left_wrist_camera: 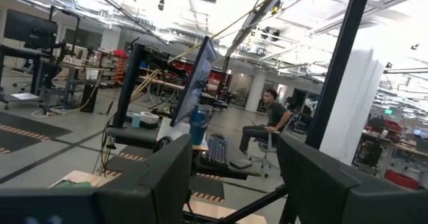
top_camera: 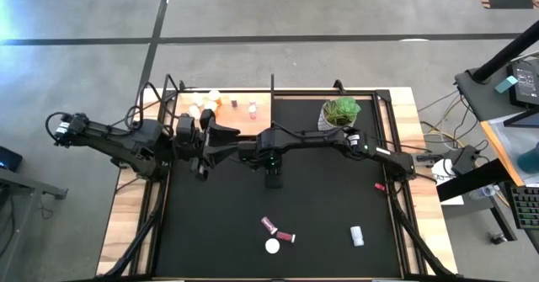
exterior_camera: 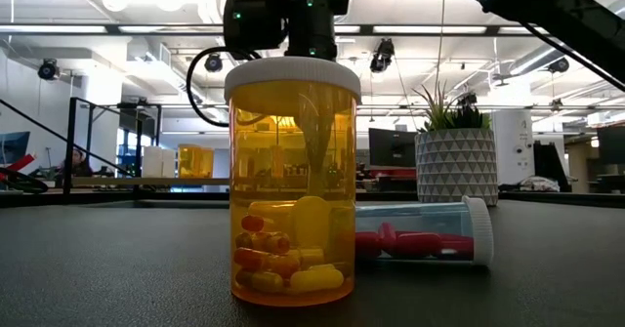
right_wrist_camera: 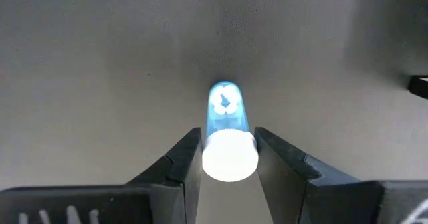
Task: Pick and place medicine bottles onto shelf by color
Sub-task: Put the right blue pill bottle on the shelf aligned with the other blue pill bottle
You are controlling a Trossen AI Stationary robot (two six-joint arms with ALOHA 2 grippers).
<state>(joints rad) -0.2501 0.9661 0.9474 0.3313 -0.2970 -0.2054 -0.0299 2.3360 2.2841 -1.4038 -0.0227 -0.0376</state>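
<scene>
Nearest the low camera, an amber bottle stood upright on the black table mat, white cap up, with capsules inside; just behind it a clear bottle of red capsules lay on its side. From above, these lay close to the mat's near edge around the middle, and a small white bottle lay apart toward the near right corner. The right gripper hung over the mat's centre, its fingers narrowly parted and closed against the white cap of a clear-bodied bottle held between them. The left gripper was at the mat's far left corner beside the shelf, its fingers parted with nothing between them. Several bottles stood on the shelf along the far edge, left of a potted plant.
</scene>
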